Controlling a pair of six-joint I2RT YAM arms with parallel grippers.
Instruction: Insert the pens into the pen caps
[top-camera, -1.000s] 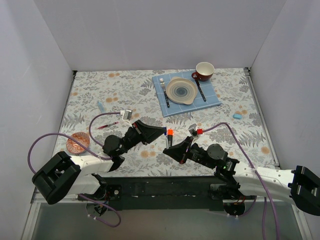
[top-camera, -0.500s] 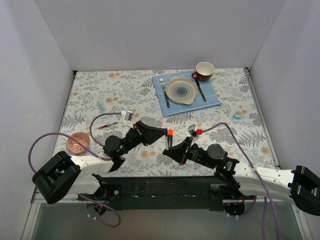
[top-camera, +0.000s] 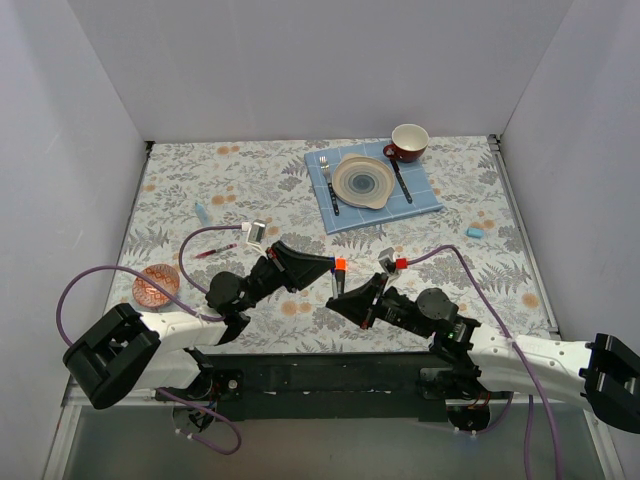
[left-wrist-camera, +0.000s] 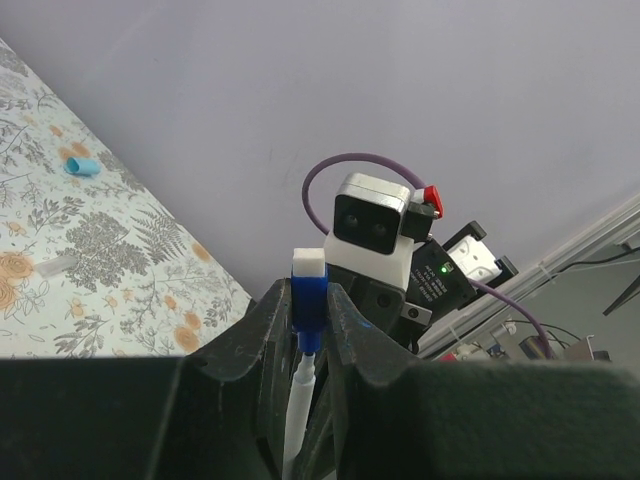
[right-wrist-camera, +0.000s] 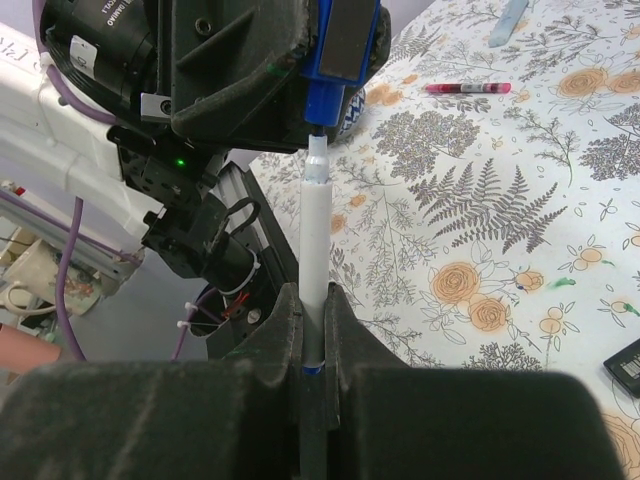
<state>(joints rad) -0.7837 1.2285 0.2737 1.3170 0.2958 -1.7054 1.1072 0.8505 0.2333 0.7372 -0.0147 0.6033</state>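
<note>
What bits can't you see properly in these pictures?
Right wrist view: tip of the white pen, inside the blue cap; its bottom end, between the fingers of the right gripper.
Left wrist view: most of the pen, behind the left gripper.
Top view: pen and cap too small to make out.

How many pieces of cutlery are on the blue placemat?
2: the fork lies left of the plate, the knife right of it, both on the blue placemat. Nothing there seems hidden.

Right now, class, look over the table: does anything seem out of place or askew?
Nothing looks spilled or broken. The blue placemat sits slightly askew on the table, and a light-blue cap lies far right, across from the light-blue marker at far left.
</note>
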